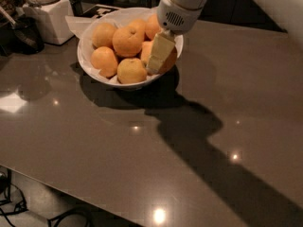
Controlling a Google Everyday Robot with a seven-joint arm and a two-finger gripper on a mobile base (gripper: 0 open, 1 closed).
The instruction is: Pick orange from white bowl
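**Item: orange** (170, 63). It lies in the white bowl (135, 85), against the rim at about 3 o'clock. It is deep orange, and most of it is screened by the gripper.

**Container:** the white bowl is wide, glossy and paper-lined. It stands on the dark polished surface (142, 164) toward 11 o'clock of the view. Six other fruits share it, paler and crowded from 12 round to 9 o'clock.

**Gripper** (159, 60): it is lowered into the bowl at its 3 o'clock side and pressed close against the orange. Whether it is open or closed on the fruit cannot be told, since one side of it is hidden.

**Handling (a judgement):**
- The fruit is moderately heavy for its size, with a firm, slightly yielding rind.
- The skin is smooth, so it may roll or slip if pinched off-centre.
- It is best held across its widest girth, with steady pressure.
- It bruises rather than breaks.
- Neighbouring fruits may shift as it lifts.

**Also present:**
- A white square jar (47, 14) at 10 o'clock of the bowl.
- A black-and-white patterned tag (102, 11) behind the bowl at 11 o'clock.

**Markings:** no brand, label or legible writing anywhere. The tag carries a pattern only.
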